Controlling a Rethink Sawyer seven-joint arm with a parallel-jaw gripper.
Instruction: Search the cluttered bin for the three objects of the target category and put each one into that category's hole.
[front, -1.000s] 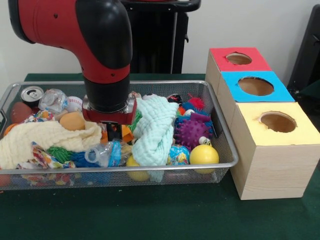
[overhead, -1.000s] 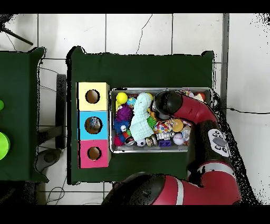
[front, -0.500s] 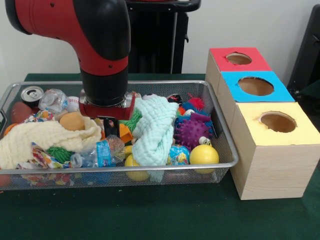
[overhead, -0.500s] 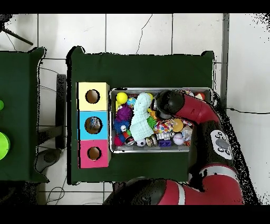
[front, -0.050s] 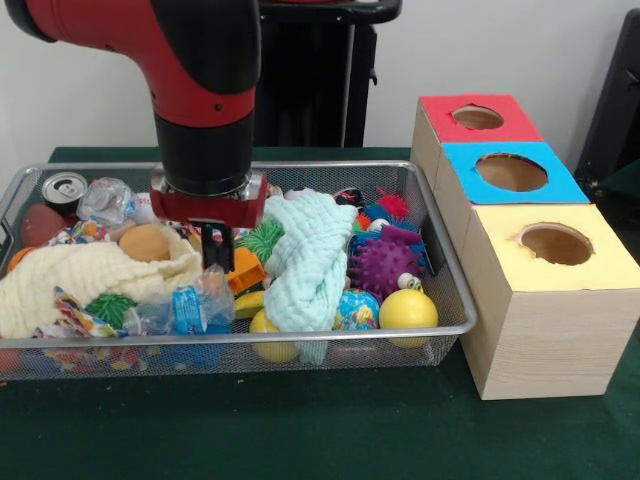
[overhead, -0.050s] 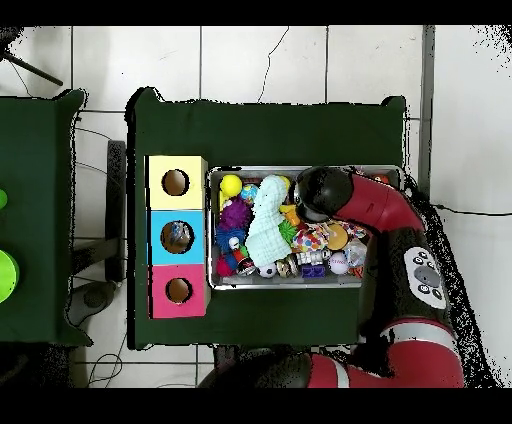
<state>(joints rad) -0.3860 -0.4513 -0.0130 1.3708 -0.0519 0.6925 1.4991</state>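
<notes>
My gripper (front, -0.050s: 217, 262) hangs from the red and black arm (front, -0.050s: 205, 110) over the left-middle of the wire bin (front, -0.050s: 300, 338). Its black fingers stand close together on the upper end of a crushed clear plastic bottle (front, -0.050s: 188, 308) with a blue label. That bottle slants down to the left over the clutter. In the overhead view the arm (overhead, -0.050s: 345, 205) covers the gripper and the bottle. Three boxes with round holes stand right of the bin: red (front, -0.050s: 478, 118), blue (front, -0.050s: 512, 172) and yellow (front, -0.050s: 555, 243).
The bin also holds a mint towel (front, -0.050s: 310, 255), a cream cloth (front, -0.050s: 80, 275), a purple spiky ball (front, -0.050s: 385, 265), a yellow ball (front, -0.050s: 408, 308), an orange ball (front, -0.050s: 145, 242), a can (front, -0.050s: 64, 188) and a second crushed bottle (front, -0.050s: 105, 200).
The gripper has risen a little and shifted left. The blue-labelled bottle has slid left with it and now slants upward at its right end.
</notes>
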